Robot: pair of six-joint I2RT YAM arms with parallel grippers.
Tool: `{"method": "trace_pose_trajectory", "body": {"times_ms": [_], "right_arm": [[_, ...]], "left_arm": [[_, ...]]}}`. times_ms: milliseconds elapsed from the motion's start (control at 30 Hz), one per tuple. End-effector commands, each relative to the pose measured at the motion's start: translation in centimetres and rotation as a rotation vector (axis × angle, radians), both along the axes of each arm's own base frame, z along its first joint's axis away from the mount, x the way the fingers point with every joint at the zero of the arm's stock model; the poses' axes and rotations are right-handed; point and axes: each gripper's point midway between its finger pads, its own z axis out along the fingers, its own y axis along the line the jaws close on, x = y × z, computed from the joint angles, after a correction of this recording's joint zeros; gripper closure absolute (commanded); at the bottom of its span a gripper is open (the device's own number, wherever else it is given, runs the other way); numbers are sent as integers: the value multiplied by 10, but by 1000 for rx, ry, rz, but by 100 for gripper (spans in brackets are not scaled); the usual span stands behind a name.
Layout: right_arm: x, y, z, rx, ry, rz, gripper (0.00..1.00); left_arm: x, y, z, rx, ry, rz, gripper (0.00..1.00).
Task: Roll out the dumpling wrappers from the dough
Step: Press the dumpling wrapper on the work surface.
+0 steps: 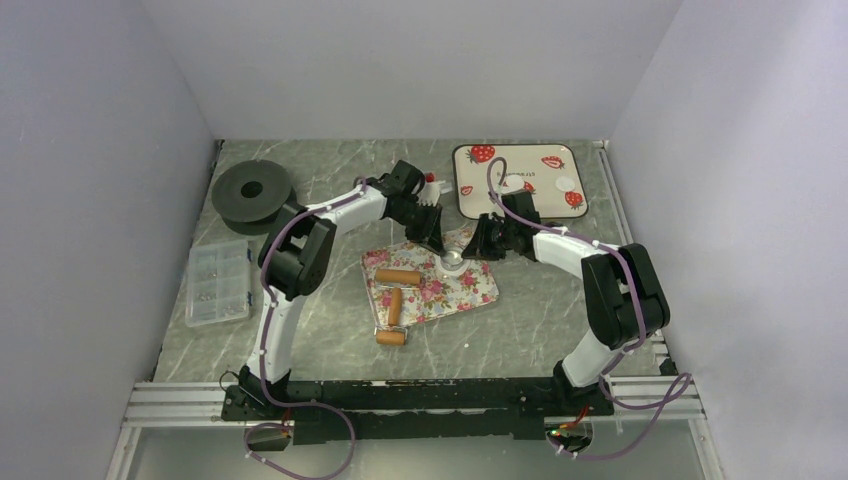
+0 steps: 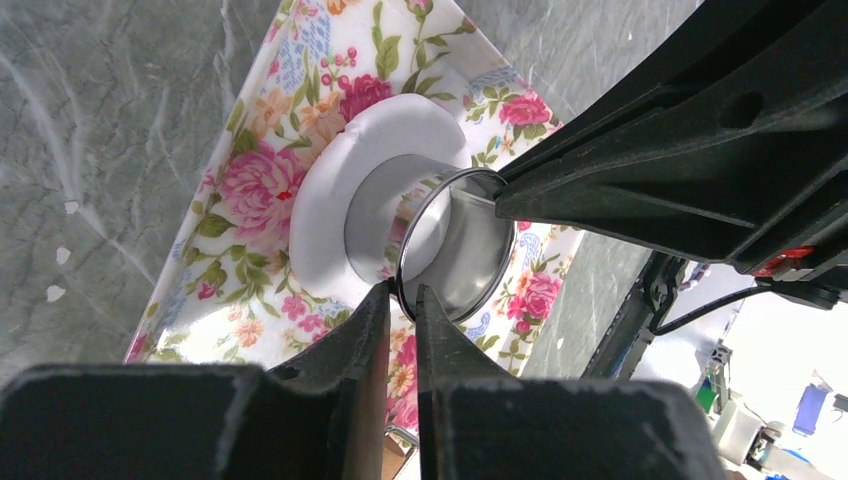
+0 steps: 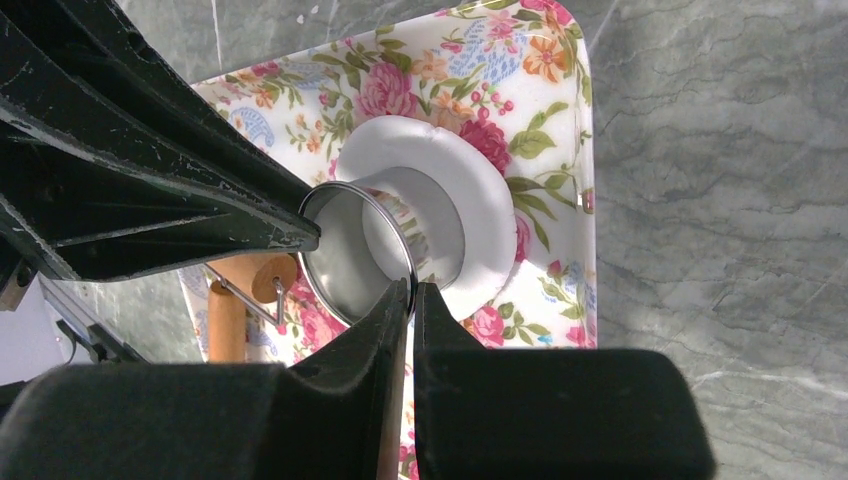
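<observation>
A flat white piece of dough [image 2: 325, 195] lies on the floral tray [image 1: 470, 290], also seen in the right wrist view [image 3: 480, 190]. A metal ring cutter [image 1: 453, 258] stands pressed into it [image 2: 460, 255] [image 3: 345, 250]. My left gripper [image 2: 402, 292] [image 1: 438, 246] is shut on the cutter's rim from one side. My right gripper [image 3: 412, 290] [image 1: 477, 246] is shut on the rim from the opposite side. Two small white round wrappers [image 1: 513, 186] [image 1: 568, 184] lie on the strawberry tray [image 1: 480, 200] at the back right.
A wooden roller tool [image 1: 396, 304] lies on the left half of the floral tray, also in the right wrist view [image 3: 232, 305]. A black spool [image 1: 252, 192] and a clear parts box [image 1: 218, 282] sit at the left. White walls enclose the table.
</observation>
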Motion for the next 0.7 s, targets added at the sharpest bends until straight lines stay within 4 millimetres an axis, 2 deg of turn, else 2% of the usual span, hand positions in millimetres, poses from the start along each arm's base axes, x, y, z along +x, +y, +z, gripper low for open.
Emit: {"method": "trace_pose_trajectory", "body": {"times_ms": [0,100,200,467,667], "right_arm": [[-3,-2,-17,-17,18,-18,96],[-5,-3,-22,-19,27,-24,98],[-8,-4,-26,-26,38,-23,100],[-10,-8,-36,-48,67,-38,100],[-16,-12,-42,-69,90,-48,100]], "left_arm": [[-14,-7,-21,-13,88,-9,86],[-18,-5,-29,-13,134,12,89],[-15,-4,-27,-28,147,28,91],[-17,-6,-32,-42,219,52,92],[-18,-9,-37,-53,267,60,98]]}}
